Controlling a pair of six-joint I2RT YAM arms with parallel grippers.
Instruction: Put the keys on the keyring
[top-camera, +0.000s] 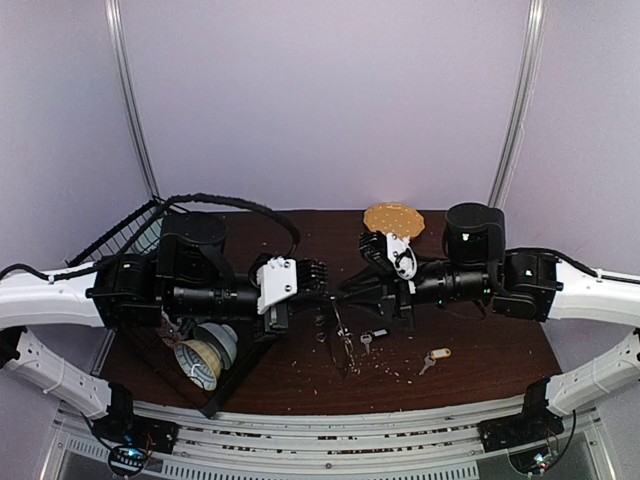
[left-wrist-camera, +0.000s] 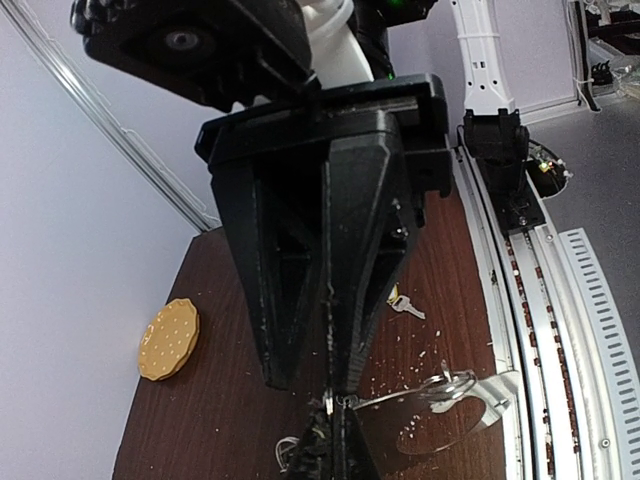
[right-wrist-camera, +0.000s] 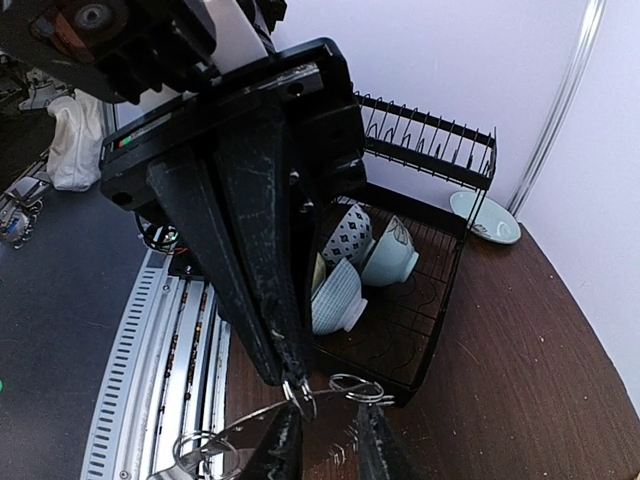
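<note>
Your two arms met tip to tip over the middle of the table (top-camera: 490, 330). Your left gripper (top-camera: 324, 284) was squeezed tight shut. It pinched the thin wire of the keyring (left-wrist-camera: 448, 388) right at its tips. The keyring was a big, pale, floppy loop. It hung down from there and stretched toward the near edge of the table. I cannot tell if its low end touched the table.

Your right gripper (top-camera: 348, 291) pointed at the left one, nose to nose. Its fingers (right-wrist-camera: 378, 445) stood a little bit apart, with a gap between them. A small wire loop (right-wrist-camera: 355, 388) sat just at their tips, but I cannot tell if they touched it.

The keys were not on the keyring. The key with the black-and-white tag (top-camera: 368, 339) lay flat on the table, just to the right of the hanging loop. It was nearer the near edge than the far edge. The key with the yellow tag (top-camera: 433, 358) lay apart from it, more toward the right edge and close to the near edge. Little pale crumbs (top-camera: 392, 372) were sprinkled on the table by the keys.

A round yellow-tan disc (top-camera: 393, 218) lay at the far edge of the table, behind your right gripper. A black wire dish rack (right-wrist-camera: 430, 135) stood at the left edge, and it had bowls (right-wrist-camera: 338, 292) in it.
</note>
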